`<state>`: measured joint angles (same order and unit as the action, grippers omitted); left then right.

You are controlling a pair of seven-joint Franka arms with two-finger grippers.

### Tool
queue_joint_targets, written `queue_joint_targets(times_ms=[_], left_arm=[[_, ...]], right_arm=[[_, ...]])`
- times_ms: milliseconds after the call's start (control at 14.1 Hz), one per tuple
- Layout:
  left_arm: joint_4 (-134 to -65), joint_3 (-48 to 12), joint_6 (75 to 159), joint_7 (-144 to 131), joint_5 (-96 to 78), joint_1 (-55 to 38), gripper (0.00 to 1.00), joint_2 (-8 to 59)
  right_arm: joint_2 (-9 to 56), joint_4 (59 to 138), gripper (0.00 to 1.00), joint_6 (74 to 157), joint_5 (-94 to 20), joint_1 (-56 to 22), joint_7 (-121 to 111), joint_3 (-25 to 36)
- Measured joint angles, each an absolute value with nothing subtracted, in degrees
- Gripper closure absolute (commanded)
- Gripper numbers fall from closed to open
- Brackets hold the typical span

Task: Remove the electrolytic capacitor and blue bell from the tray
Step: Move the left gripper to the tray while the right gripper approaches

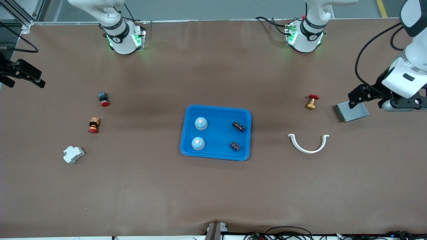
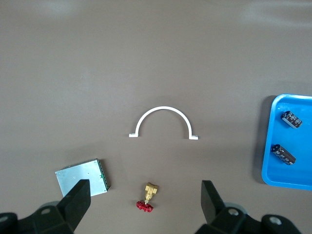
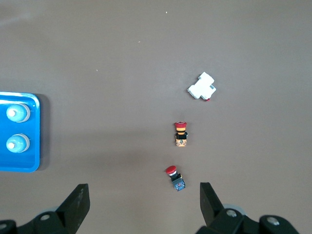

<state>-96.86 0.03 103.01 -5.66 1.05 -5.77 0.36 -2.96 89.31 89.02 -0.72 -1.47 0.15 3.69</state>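
A: Where do the task's things sit?

B: All in the blue tray [image 1: 217, 110] at the middle of the table [image 1: 213, 193]. Two bells [image 1: 201, 123] stand along the tray edge toward the right arm's end, one nearer the front camera than the other. Two capacitors [image 1: 238, 126] lie along the tray edge toward the left arm's end, apart from each other and from the bells.

A: How much open room is there around the tray?

B: Bare brown surface on every side. The strip along the table edge nearest the front camera carries nothing, and so does the stretch between the tray and the robots' bases.

A: And toward the ends?

B: Toward the left arm's end lie a white half-ring clip [image 1: 308, 144], a brass valve with a red handle [image 1: 311, 101] and a grey metal box [image 1: 351, 111], all well apart from the tray. Toward the right arm's end lie a white breaker block [image 1: 73, 154], a red-and-yellow push button [image 1: 94, 125] and a red-capped switch [image 1: 103, 98].

A: The arms?

B: The left gripper [image 2: 145, 200] hangs in the air over the valve and the metal box, near the table's end, fingers spread wide and holding nothing. The right gripper [image 3: 144, 202] hangs past the red-capped switch at the other end of the table, fingers likewise spread and empty. Both arms wait, pulled back from the tray.
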Motion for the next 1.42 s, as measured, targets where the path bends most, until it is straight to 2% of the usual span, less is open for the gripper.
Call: queue_joint_targets(times_ms=[566, 849, 1061, 1415], left_arm=[[-96.9, 0.0, 102.8, -5.7, 1.1, -6.0, 0.00, 1.4], [-96.9, -0.2, 102.8, -6.3, 0.7, -8.0, 0.00, 4.9], [-96.8, -0.3, 102.9, -16.6, 0.5, -12.6, 0.00, 8.3], [-93.5, -0.5, 103.3, -32.3, 0.2, -20.3, 0.00, 15.4]], right_arm=[[-3.0, 89.7, 0.00, 88.9, -0.7, -1.5, 0.2, 3.8], [-3.0, 89.8, 0.00, 88.9, -0.7, -1.5, 0.2, 3.8], [-3.0, 90.5, 0.00, 89.1, -0.7, -1.5, 0.2, 3.9], [-5.5, 99.6, 0.00, 95.5, -0.7, -0.8, 0.2, 4.5]])
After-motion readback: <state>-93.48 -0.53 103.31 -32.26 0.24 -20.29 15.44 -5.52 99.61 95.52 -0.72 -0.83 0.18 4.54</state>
